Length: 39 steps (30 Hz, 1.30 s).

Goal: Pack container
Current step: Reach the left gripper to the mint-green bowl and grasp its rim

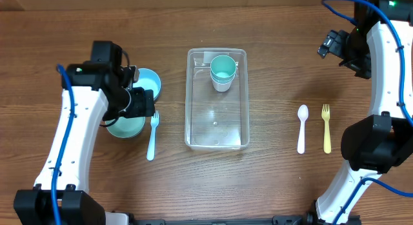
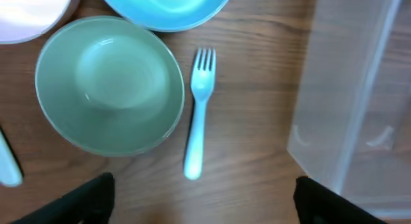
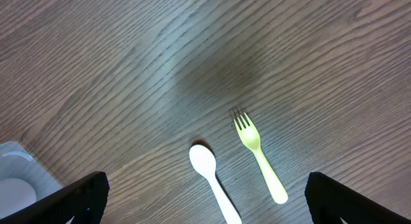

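L gripper (image 2: 209, 203), fingers spread, hovers over blue fork (image 2: 197, 115) beside green bowl (image 2: 109, 86). R gripper (image 3: 212, 201), also spread, hangs above white spoon (image 3: 212, 176) & yellow fork (image 3: 257, 156). Clear container (image 1: 188, 102) holds stacked cups (image 1: 223, 71).

The table (image 3: 128, 57) is wood, strong grain, pretty matt. The container (image 1: 188, 109) is clear smooth plastic with some glare. The green bowl (image 2: 109, 86), blue fork (image 2: 196, 121), yellow fork (image 3: 260, 160) and white spoon (image 3: 209, 169) look like smooth plastic, probably satin-ish.

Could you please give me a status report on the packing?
Left gripper open; right gripper open; both empty. Clear rectangular plastic tub holds stacked teal and white cups. Nothing blocks it.
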### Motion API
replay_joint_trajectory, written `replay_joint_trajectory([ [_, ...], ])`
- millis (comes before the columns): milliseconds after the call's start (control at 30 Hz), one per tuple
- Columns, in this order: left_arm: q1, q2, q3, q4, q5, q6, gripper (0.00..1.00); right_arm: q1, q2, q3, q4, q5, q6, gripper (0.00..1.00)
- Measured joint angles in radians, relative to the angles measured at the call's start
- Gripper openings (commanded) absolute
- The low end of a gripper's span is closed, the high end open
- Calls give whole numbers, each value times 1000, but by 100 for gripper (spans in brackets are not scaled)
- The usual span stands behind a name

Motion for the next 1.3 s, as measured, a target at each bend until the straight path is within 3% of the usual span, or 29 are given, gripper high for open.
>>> replay_joint_trajectory([
  [100, -23, -1, -67, 78, -37, -7, 67, 0, 0, 0, -1, 0, 0, 100],
  [167, -54, -4, -173, 217, -76, -10, 59, 0, 0, 0, 0, 0, 0, 100],
  [367, -76, -4, -244, 334, -154, -6, 52, 0, 0, 0, 0, 0, 0, 100],
  [667, -76, 41, -247, 431, -181, 62, 47, 0, 0, 0, 0, 0, 0, 100],
  [900, -76, 170, -252, 438, -182, 74, 47, 0, 0, 0, 0, 0, 0, 100],
  [1200, -76, 177, -252, 461, -211, 74, 47, 0, 0, 0, 0, 0, 0, 100],
  [1300, -76, 196, -252, 462, -226, 73, 41, 0, 0, 0, 0, 0, 0, 100],
])
